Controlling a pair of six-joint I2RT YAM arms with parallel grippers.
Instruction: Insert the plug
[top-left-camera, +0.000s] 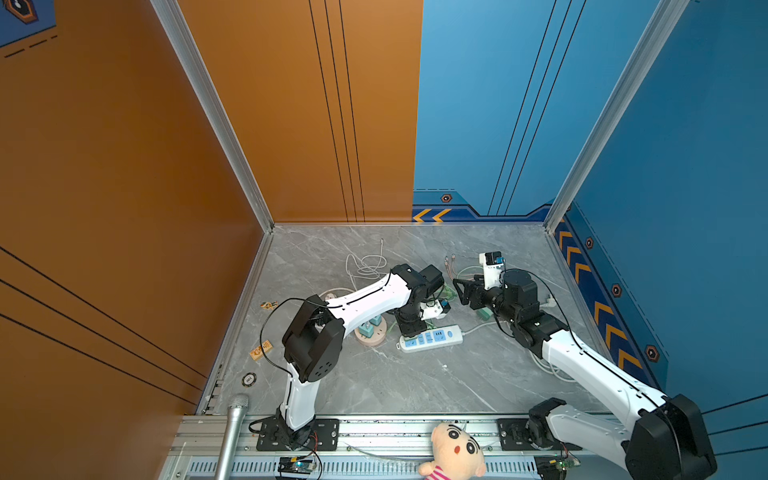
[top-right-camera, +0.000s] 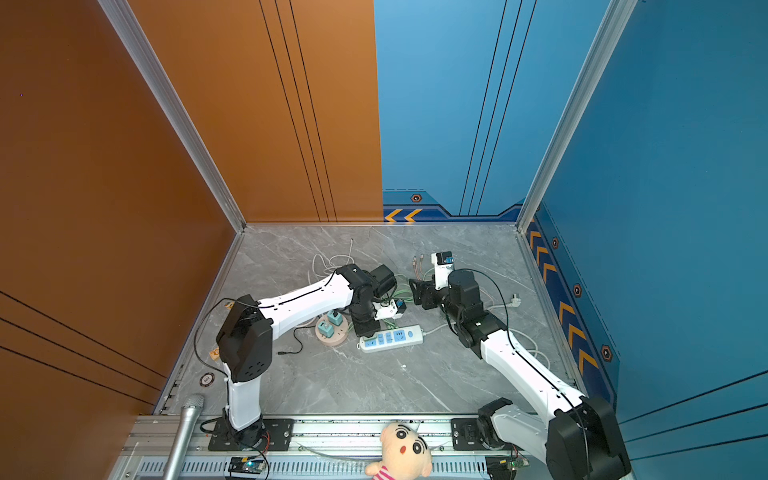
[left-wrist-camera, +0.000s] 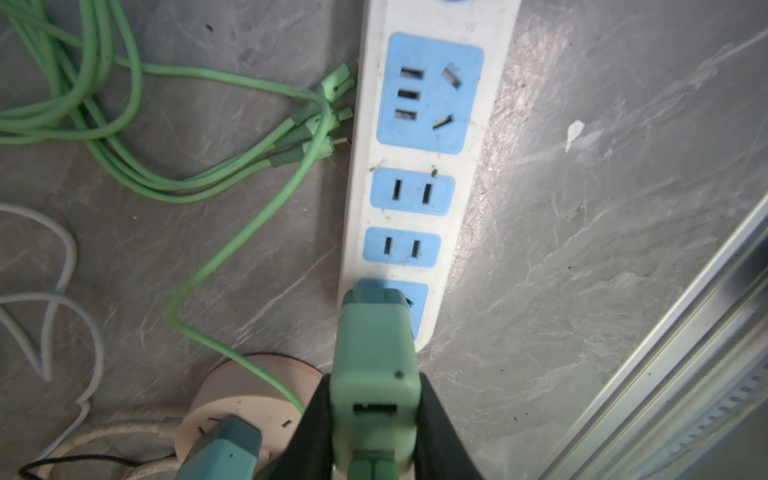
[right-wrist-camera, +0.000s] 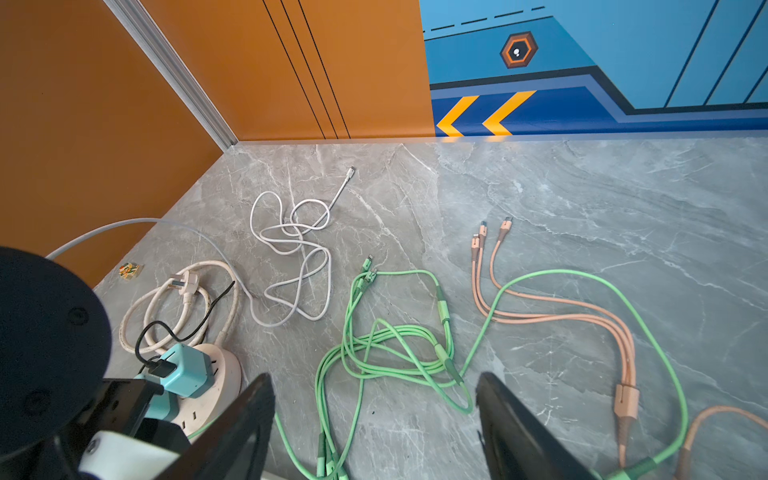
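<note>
A mint-green plug (left-wrist-camera: 374, 353) with a USB port in its back sits between the black fingers (left-wrist-camera: 316, 415) of my left gripper (left-wrist-camera: 374, 399), which is shut on it. Its front end meets the last blue socket (left-wrist-camera: 417, 305) at the near end of the white power strip (left-wrist-camera: 478, 104); its prongs are hidden. In both top views my left gripper (top-left-camera: 409, 330) (top-right-camera: 363, 328) points down at the left end of the strip (top-left-camera: 455, 332) (top-right-camera: 415, 334) and hides the plug. My right gripper (top-left-camera: 461, 293) (right-wrist-camera: 374, 399) is open and holds nothing, above loose green cables (right-wrist-camera: 395, 340).
A round pink socket base (top-left-camera: 371, 340) (left-wrist-camera: 245, 399) with teal adapters stands just left of the strip. Green cable ends (left-wrist-camera: 328, 116) lie against the strip's side. White cable (right-wrist-camera: 291, 241) and orange cables (right-wrist-camera: 582, 316) lie behind. A plush toy (top-left-camera: 453, 453) and a microphone (top-left-camera: 232, 432) are at the front rail.
</note>
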